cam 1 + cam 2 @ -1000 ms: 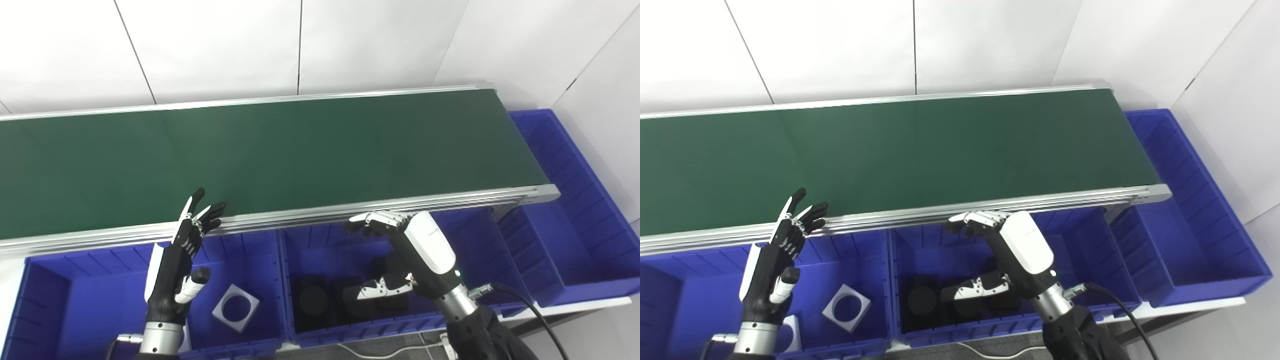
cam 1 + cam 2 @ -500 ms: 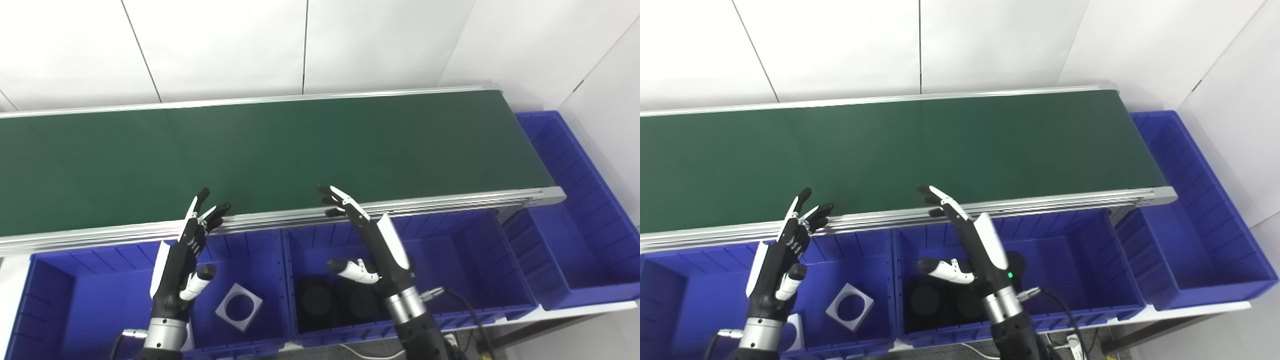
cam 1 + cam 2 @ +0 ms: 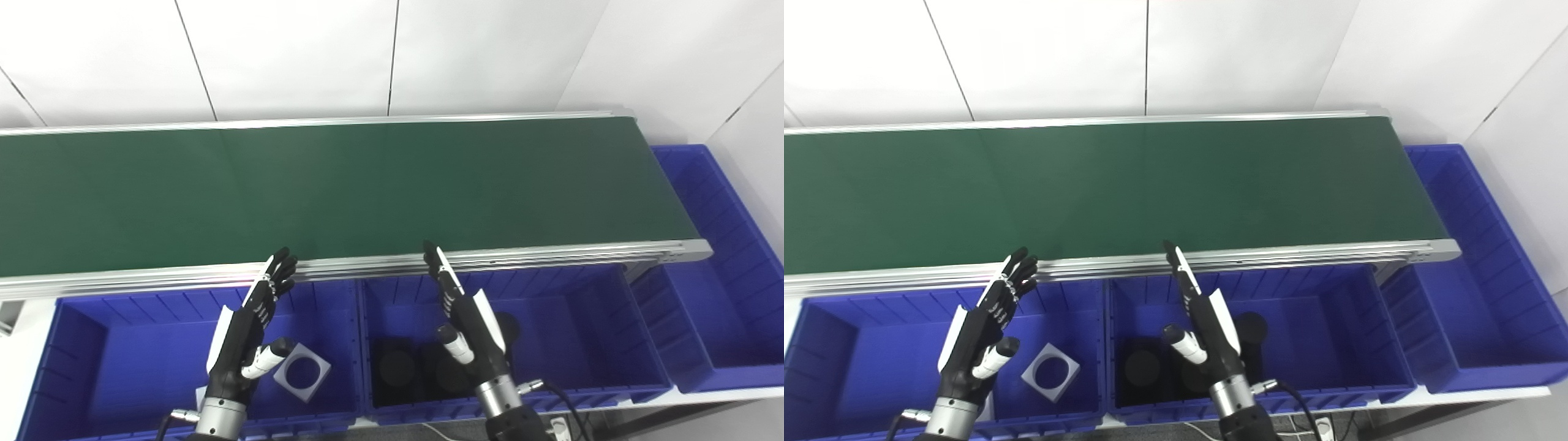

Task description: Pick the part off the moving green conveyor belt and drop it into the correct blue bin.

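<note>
The green conveyor belt [image 3: 367,184] runs across the scene with no part on it. My left hand [image 3: 248,334] is open, fingers straight, raised over the left blue bin [image 3: 110,343] near the belt's front rail. My right hand [image 3: 468,324] is open too, fingers pointing up, held over the middle blue bin [image 3: 569,324]. Neither hand holds anything. A white square part with a round hole [image 3: 302,372] lies in the left bin. Several black round parts [image 3: 397,369] lie in the middle bin, partly hidden by my right hand.
A third blue bin [image 3: 710,245] stands at the right end of the belt, running back along it. The belt's aluminium front rail [image 3: 551,252] separates bins from belt. White wall panels rise behind. A cable [image 3: 569,398] trails from my right wrist.
The camera has shifted, moving the scene rightward and down. My right hand turned from palm-down over the middle bin to upright with fingers straight. My left hand stayed raised and open.
</note>
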Robot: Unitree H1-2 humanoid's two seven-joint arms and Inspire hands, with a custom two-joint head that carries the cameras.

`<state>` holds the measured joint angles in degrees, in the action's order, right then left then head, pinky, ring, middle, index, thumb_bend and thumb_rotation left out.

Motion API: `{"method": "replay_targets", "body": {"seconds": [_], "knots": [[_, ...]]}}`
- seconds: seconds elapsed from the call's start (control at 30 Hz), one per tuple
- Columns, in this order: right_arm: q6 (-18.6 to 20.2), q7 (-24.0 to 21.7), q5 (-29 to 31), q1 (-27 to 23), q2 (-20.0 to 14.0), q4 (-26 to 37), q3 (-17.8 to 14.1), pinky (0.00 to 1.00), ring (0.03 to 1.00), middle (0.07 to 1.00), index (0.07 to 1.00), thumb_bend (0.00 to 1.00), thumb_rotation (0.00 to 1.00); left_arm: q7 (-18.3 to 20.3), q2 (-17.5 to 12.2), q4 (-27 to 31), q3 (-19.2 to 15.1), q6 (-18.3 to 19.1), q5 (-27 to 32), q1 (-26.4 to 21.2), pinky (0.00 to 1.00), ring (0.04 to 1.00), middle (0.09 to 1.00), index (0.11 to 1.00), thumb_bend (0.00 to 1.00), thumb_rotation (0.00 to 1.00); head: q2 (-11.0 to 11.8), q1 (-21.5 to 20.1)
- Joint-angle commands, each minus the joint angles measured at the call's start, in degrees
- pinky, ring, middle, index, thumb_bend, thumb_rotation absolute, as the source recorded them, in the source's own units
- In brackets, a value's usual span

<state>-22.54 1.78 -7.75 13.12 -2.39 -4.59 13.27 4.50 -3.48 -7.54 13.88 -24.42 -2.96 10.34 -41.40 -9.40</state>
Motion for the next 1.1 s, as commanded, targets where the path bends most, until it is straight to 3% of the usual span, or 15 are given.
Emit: {"method": "replay_targets", "body": {"seconds": [0.0, 0.23, 0.4, 0.57, 1.07], "knots": [[-3.6, -0.7, 0.7, -0.4, 0.5, 0.4, 0.0, 1.00, 1.000, 1.000, 0.998, 1.00, 0.99, -0.7, -0.7, 1.7, 0.3, -2.5, -1.7, 0.1, 0.93, 0.949, 0.949, 0.929, 0.97, 0.83, -0.2, 0.6], [-3.0, -1.7, 1.7, 0.1, 0.5, 0.3, -0.5, 1.00, 1.000, 1.000, 0.985, 1.00, 1.00, -4.0, -1.2, 1.0, 2.6, -2.5, -5.6, 0.1, 0.92, 0.965, 0.977, 0.938, 0.99, 0.85, -0.2, 2.6], [-3.7, -2.0, 1.5, 0.6, 0.0, -0.1, -0.6, 1.00, 1.000, 0.998, 0.978, 1.00, 1.00, -6.4, -1.3, 0.0, 4.6, -2.5, -6.9, 0.5, 0.91, 0.958, 0.975, 0.930, 0.99, 0.86, 1.5, 3.6], [-4.3, -1.2, 0.2, 1.2, -0.3, -0.7, -0.2, 1.00, 1.000, 0.986, 0.969, 1.00, 0.99, -7.5, -1.6, -0.1, 6.0, -2.5, -6.7, 0.9, 0.91, 0.959, 0.972, 0.930, 0.99, 0.85, 3.1, 4.6], [-4.3, -0.3, -0.8, 1.5, 0.0, -1.1, 0.2, 1.00, 0.979, 0.979, 0.964, 1.00, 1.00, -8.9, -2.5, 0.3, 7.5, -2.5, -5.8, 0.7, 0.91, 0.943, 0.953, 0.928, 0.96, 0.84, 3.4, 4.0]]}}
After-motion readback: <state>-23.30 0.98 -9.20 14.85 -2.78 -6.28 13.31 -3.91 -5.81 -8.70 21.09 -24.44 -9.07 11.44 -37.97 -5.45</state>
